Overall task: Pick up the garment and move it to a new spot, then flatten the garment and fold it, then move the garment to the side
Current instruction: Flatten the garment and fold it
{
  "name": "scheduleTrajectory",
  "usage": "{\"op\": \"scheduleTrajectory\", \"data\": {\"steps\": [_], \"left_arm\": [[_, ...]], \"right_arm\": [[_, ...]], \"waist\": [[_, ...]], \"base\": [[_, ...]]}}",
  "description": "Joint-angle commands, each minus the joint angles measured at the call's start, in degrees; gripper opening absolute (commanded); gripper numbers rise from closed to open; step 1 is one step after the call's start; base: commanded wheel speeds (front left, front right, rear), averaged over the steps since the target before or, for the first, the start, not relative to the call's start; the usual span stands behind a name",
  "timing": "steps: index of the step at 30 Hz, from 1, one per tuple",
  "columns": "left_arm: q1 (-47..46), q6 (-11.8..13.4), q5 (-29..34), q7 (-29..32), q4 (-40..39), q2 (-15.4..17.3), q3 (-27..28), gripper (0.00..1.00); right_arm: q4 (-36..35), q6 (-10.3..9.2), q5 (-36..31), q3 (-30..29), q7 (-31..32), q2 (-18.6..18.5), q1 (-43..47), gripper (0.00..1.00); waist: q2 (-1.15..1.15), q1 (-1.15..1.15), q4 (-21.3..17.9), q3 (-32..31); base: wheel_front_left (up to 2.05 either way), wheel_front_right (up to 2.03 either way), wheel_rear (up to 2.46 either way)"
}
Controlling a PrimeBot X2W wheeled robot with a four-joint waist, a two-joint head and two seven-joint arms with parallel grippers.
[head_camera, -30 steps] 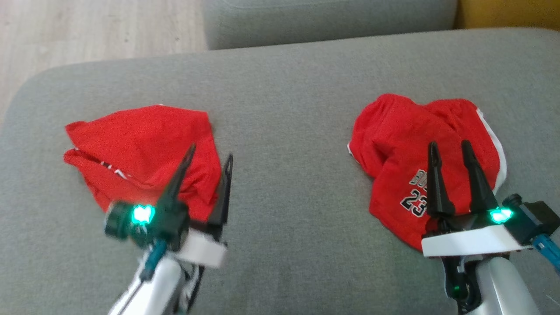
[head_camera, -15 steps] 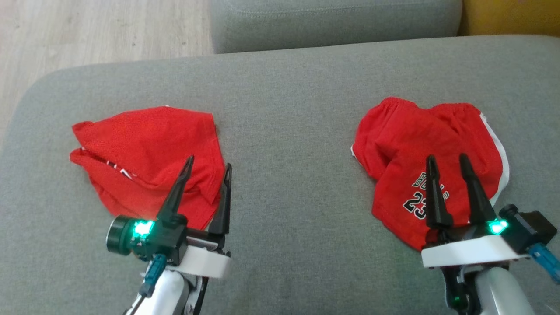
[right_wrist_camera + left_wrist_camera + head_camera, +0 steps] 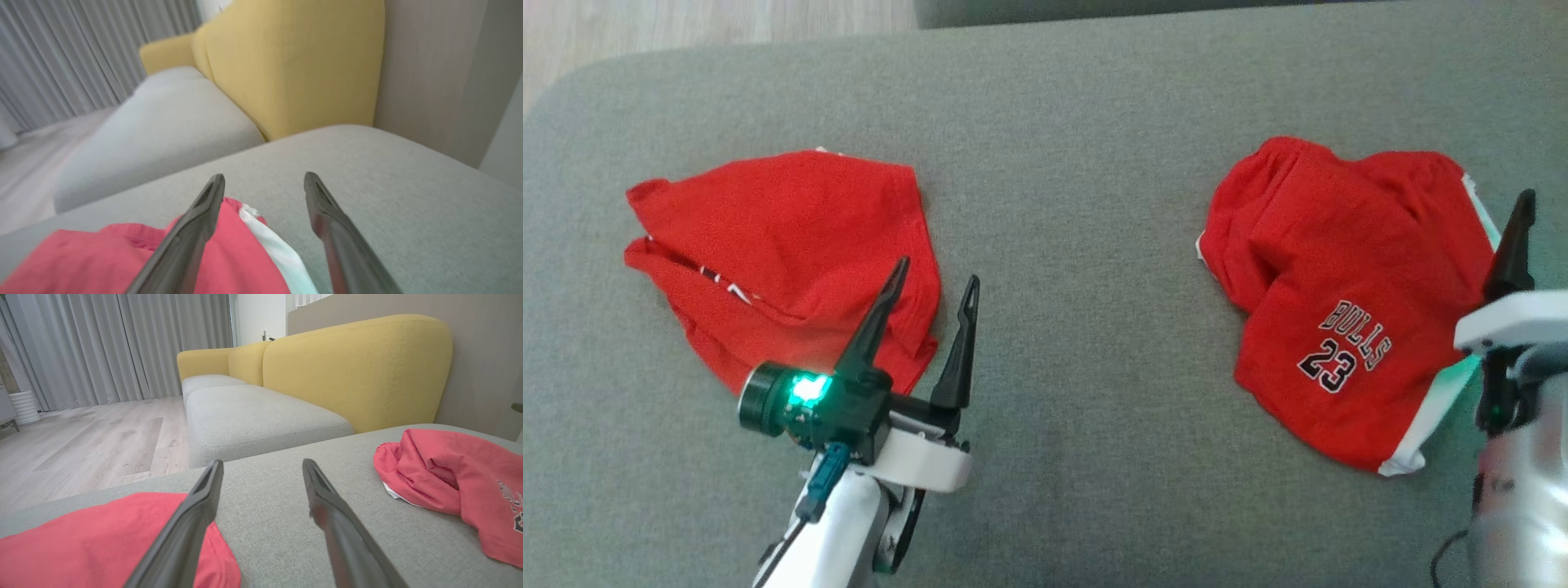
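We have two red pieces lying apart on the grey seat cushion (image 3: 1078,204). A crumpled red garment (image 3: 784,237) sits toward the cushion's left end, and the Bulls shorts (image 3: 1339,269), printed with 23, sit toward its right end. The task does not tell us which of them it means, and neither is lifted yet.

Our left gripper (image 3: 937,273) hangs spread and empty over the near right corner of the red garment. One finger is above cloth and the other above bare cushion, which we judge a fair straddle for pinching that edge. Our right gripper (image 3: 264,177) is also parted and holds nothing. It hangs at the shorts' right side, where the white trim (image 3: 269,241) runs between its fingers.

The cushion is a flat, coarse weave, soft enough to give under a press. Beyond it stand a yellow backrest (image 3: 355,371), grey curtains (image 3: 102,347) and a pale wooden floor (image 3: 102,437).
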Motion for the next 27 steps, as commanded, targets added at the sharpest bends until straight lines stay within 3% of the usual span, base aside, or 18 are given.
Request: {"op": "scheduleTrajectory", "data": {"steps": [1, 10, 18, 19, 20, 21, 27], "left_arm": [[-2.4, -0.2, 0.6, -0.5, -1.4, -0.1, 2.1, 1.0], [-3.5, -1.4, 1.8, -0.5, -0.7, -1.2, 3.3, 1.0], [-3.8, -2.2, 2.7, -0.5, -0.4, -1.6, 4.5, 1.0], [-3.9, -2.3, 2.8, -0.5, -0.4, -1.6, 4.7, 1.0], [-3.9, -2.3, 2.9, -0.5, -0.4, -1.7, 4.8, 1.0], [-3.9, -2.4, 3.0, -0.5, -0.3, -1.7, 4.9, 1.0], [-3.3, -2.8, 3.4, -0.5, 0.2, -1.9, 5.6, 1.0]], "right_arm": [[0.8, -0.04, -2.5, -0.4, 1.0, -0.3, -3.3, 1.0], [15.6, -0.04, -16.4, -12.9, 9.1, -0.3, -12.6, 1.0], [22.6, -0.04, -19.8, -14.2, 11.7, -0.3, -16.0, 1.0], [23.1, -0.04, -19.8, -14.2, 11.7, -0.3, -16.2, 0.74], [23.5, -0.04, -19.8, -14.3, 11.6, -0.3, -16.3, 0.24], [23.8, -0.04, -19.9, -14.2, 11.5, -0.3, -16.4, 0.0], [22.0, -0.04, -19.9, -14.0, 7.3, -2.5, -18.1, 0.0]], "waist": [[0.0, -0.01, 0.4, 1.0], [0.0, -0.01, 0.8, 3.0], [0.0, -0.01, 0.6, 3.8], [0.0, -0.01, 0.5, 3.9], [0.0, -0.01, 0.4, 3.9], [0.0, -0.01, 0.3, 3.9], [0.0, -0.01, -0.4, 2.4]], "base": [[0.0, 0.0, 0.0], [0.0, 0.0, 0.0], [0.0, 0.0, 0.0], [0.0, 0.0, 0.0], [0.0, 0.0, 0.0], [0.0, 0.0, 0.0], [0.0, 0.0, 0.0]]}}
